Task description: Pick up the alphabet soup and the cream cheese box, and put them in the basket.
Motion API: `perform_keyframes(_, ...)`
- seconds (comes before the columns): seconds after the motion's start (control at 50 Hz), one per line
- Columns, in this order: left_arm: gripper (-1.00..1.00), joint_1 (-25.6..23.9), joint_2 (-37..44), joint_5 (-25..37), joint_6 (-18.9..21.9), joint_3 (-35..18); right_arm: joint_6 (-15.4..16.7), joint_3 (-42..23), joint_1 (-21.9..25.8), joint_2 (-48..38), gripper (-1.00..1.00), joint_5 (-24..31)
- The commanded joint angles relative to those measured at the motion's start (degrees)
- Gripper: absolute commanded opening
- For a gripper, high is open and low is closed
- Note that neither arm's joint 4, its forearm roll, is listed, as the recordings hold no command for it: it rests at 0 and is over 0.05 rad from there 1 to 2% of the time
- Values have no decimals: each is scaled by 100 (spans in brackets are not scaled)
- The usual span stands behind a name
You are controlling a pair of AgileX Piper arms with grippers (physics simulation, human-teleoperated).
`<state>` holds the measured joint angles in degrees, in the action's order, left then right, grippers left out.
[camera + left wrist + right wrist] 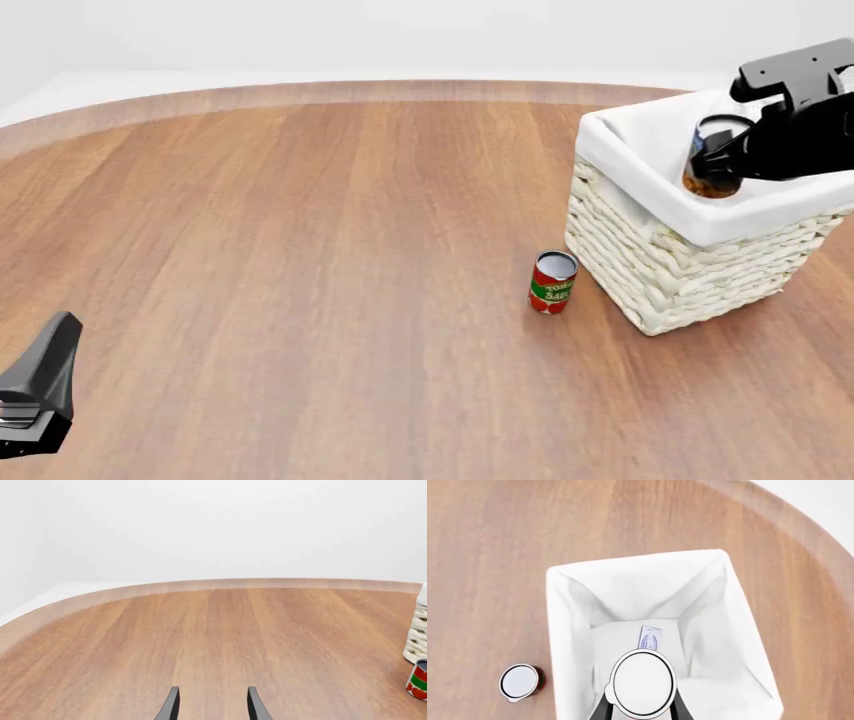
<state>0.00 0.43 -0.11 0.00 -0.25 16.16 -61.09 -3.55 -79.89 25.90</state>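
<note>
The alphabet soup (699,170) hangs over the basket (667,270), its lower end just inside the opening, with my right gripper (714,160) shut on it. In the right wrist view its silver-white top (642,682) sits between the fingers (602,709), above the white lining (570,630). The cream cheese box (648,638) lies on the basket's floor, small and white and blue. My left gripper (213,706) is open with nothing in it, low over the table near the front left edge (38,395), far from the basket.
A small red and green can (553,282) stands upright on the table just left of the basket, also seen as the can (520,681) and the can (418,680). The wooden table (294,250) has a curved far edge.
</note>
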Motion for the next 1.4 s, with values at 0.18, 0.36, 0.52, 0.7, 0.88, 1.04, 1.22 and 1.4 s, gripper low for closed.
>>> perform_keyframes(0.18, 100, 0, 0, 0, 0, 0, -94, -98, -62, -270, -100, -173)
perform_keyframes(0.36, 100, 0, 0, 0, 0, 0, -79, -124, -100, -336, -100, -215)
perform_keyframes(0.52, 100, 0, 0, 0, 0, 0, -90, -92, -110, -415, -100, -272)
perform_keyframes(0.7, 100, 0, 0, 0, 0, 0, -96, -83, -85, -519, 100, -264)
perform_keyframes(0.88, 100, 0, 0, 0, 0, 0, -89, -115, -93, -451, 100, -203)
perform_keyframes(1.04, 100, 0, 0, 0, 0, 0, -107, -71, -73, -329, 100, -149)
perform_keyframes(1.22, 100, 0, 0, 0, 0, 0, -135, -59, -40, -119, 100, -4)
perform_keyframes(1.4, 100, 0, 0, 0, 0, 0, -189, -19, 18, 223, 100, 198)
